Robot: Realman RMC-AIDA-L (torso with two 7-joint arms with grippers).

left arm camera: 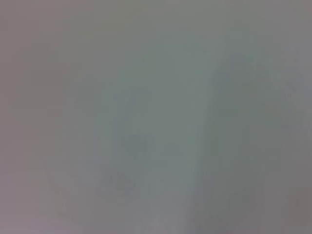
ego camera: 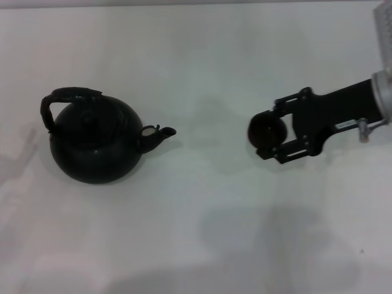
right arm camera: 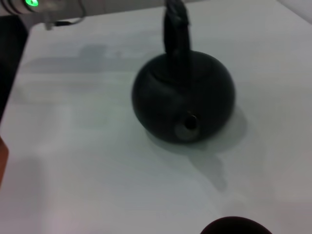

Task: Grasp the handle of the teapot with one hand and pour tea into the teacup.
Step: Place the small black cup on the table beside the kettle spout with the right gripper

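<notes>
**Right gripper closed around the teacup; teapot standing untouched**

From my remote station I note the teapot (ego camera: 95, 144) standing upright on the white table (ego camera: 202, 61), on the robot's left side of the work area. Its lid knob sits at the top centre, and the short spout (ego camera: 160, 133) points toward the robot's right. The handle (ego camera: 64, 98) arches over the top, rough and dark; nothing is touching it.

The right gripper (ego camera: 264, 133) reaches in from the right edge of the head view, well apart from the teapot. Its two black fingers (ego camera: 288, 101) lie either side of the teacup (ego camera: 266, 131), and the jaws appear to hold it, though from overhead I cannot confirm firm contact on both sides. The cup is in line with the spout, with bare table between them.

In the right wrist view the teapot (right arm camera: 184, 97) faces the camera spout-first (right arm camera: 186, 124), the handle (right arm camera: 176, 34) edge-on above it, and a dark rim of the teacup (right arm camera: 237, 226) shows at the frame edge.

The left wrist view shows only a blank grey surface. The left gripper does not appear in any view.
</notes>
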